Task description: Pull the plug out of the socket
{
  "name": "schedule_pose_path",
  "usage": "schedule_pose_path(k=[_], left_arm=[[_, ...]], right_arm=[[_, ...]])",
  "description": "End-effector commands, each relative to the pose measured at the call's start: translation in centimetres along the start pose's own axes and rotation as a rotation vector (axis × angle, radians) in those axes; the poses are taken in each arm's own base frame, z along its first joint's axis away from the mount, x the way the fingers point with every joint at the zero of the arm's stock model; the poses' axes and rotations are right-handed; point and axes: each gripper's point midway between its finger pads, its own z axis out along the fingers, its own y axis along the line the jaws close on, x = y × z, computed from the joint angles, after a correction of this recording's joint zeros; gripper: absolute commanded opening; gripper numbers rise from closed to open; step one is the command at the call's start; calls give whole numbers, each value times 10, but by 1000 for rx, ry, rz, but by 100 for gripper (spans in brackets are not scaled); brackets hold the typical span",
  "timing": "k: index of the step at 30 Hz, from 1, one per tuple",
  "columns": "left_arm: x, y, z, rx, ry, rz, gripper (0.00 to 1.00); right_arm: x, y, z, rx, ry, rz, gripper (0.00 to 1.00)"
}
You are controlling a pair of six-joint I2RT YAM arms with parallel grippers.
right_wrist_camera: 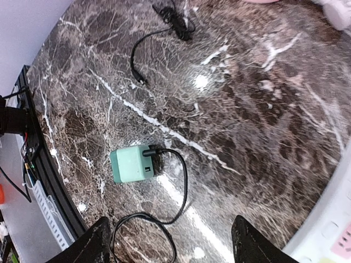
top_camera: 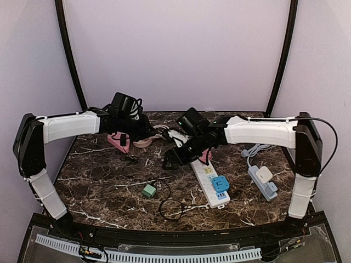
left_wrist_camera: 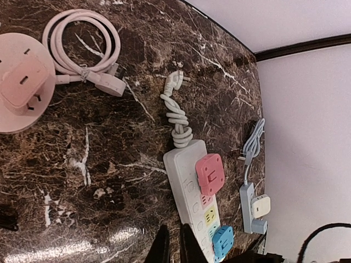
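While seated on the white power strip (left_wrist_camera: 184, 186) (long axis running far to near), the pink plug (left_wrist_camera: 209, 173) is found just right of the right claw (right_wrist_camera: 173, 238), spread wide and empty; the left claw (left_wrist_camera: 174, 246), nearly closed, is held farther off.

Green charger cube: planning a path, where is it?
The green charger cube sits front-centre on the table in the top view, left of the white power strip.
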Motion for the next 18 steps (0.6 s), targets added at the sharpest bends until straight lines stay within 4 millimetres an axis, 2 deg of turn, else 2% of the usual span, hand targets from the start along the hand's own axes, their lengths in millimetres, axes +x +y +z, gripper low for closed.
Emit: schedule_pose_path(k=[1,3,5,6,7,13,18], left_arm=[[18,-37,15,91,62,75,8],[34,-50,27,125,105,98,8],[58,-68,38,165,163,133,8],[64,-71,45,170,179,139,8],[77,-79,49,190,208,153,8],[121,-102,76,244,317,201,8],[144,-115,95,281,376,215,8]], right_arm=[[4,-31,-49,124,-108,86,73],[15,-40,-64,118,-123,132,72],[27,-47,-77,109,-137,165,73],[34,-51,-82,105,-137,184,74],[47,-56,-83,104,-123,207,74],[94,-80,-95,48,-122,342,74],[122,-95,-95,31,-118,419,75]])
